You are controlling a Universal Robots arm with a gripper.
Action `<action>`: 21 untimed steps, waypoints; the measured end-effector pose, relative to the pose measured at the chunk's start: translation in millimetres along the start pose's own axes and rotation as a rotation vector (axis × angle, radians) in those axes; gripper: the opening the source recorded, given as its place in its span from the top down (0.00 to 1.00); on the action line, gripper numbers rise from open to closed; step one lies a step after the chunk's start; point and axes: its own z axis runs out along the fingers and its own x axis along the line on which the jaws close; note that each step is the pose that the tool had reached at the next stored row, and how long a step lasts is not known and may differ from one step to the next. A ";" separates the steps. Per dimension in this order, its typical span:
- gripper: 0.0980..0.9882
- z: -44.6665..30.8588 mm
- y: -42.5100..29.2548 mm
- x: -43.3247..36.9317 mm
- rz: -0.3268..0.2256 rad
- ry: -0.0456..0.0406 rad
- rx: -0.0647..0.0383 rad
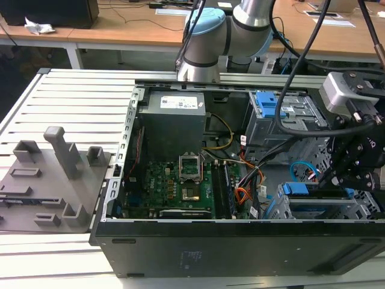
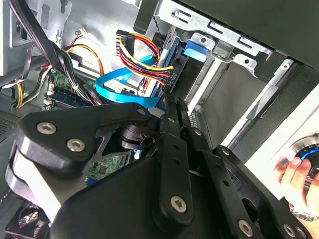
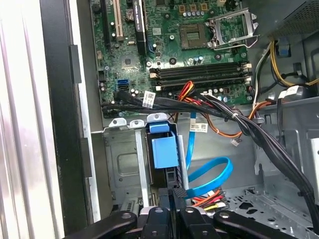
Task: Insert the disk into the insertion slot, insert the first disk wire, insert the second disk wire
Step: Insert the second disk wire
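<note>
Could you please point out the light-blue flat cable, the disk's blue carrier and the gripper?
Light-blue flat cable point(image 3: 212, 177), first wrist view: loop's bend.
Disk's blue carrier point(image 3: 164, 152), first wrist view: blue end face.
Gripper point(image 2: 172, 112), second wrist view: fingertips.

A slatted aluminium table point(image 1: 78, 96) carries an open black computer case point(image 1: 240, 247) lying on its side. At the exterior view's left, just beside the case, a grey fixture plate point(image 1: 42, 192) with upright blocks rests on the slats.

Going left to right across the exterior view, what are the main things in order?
Grey fixture block on the slatted table → motherboard inside the open computer case → orange wires → the disk in the insertion slot → the gripper.
</note>
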 end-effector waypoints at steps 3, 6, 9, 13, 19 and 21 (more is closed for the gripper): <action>0.93 -5.0 0.2 -0.2 0.013 -0.0078 -0.001; 0.93 -2.8 0.1 -0.1 0.068 -0.0186 -0.001; 0.93 -1.6 0.1 0.0 0.074 -0.0187 0.000; 0.93 -1.8 0.4 1.7 0.074 -0.0190 0.000; 0.92 -16.4 1.8 1.3 0.074 -0.0230 0.000; 0.85 -16.4 2.5 1.5 -0.008 -0.0188 -0.004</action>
